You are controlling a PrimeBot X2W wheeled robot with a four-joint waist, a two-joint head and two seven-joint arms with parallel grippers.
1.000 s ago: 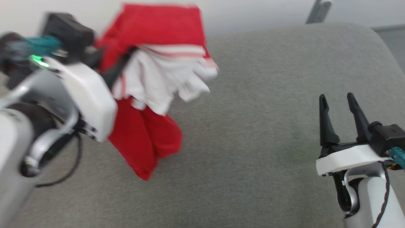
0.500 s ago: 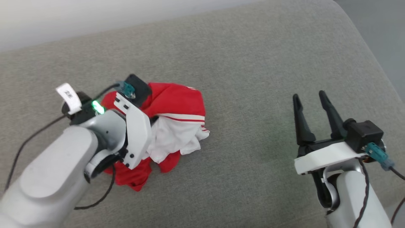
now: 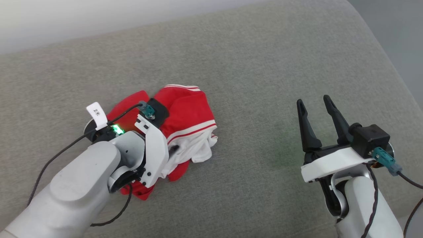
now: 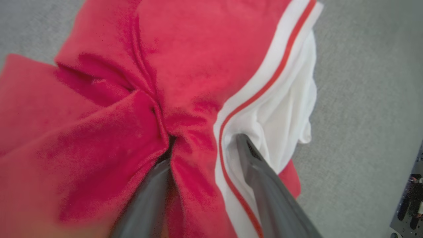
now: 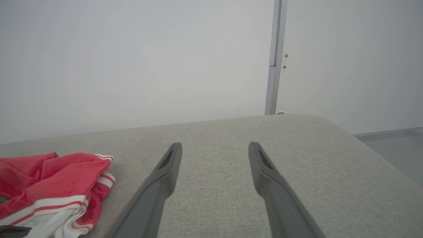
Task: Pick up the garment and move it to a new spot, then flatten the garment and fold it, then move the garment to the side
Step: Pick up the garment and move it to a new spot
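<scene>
- Red jersey-style garment (image 3: pixel 188 109) with white sleeves and red-white striped trim lies crumpled in a heap on the grey woven upholstered surface (image 3: pixel 271 66), left of centre in the head view.
- Left gripper (image 4: pixel 205 141) is down on the heap, jaws spread wide.
- One dark finger (image 4: pixel 150 198) is sunk in a red fold. The other sits on the white sleeve just beside the striped trim. A ridge of cloth stands between them, not squeezed.
- White left wrist housing (image 3: pixel 153 148) covers the near part of the heap in the head view.
- Right gripper (image 3: pixel 314 100) is well apart from the garment, off to the right above bare upholstery, jaws wide, nothing between them.
- Right wrist view: the garment is at the lower left corner, with a plain white wall (image 5: pixel 132 66) behind the surface and a pale vertical strip (image 5: pixel 276 56) on it.
</scene>
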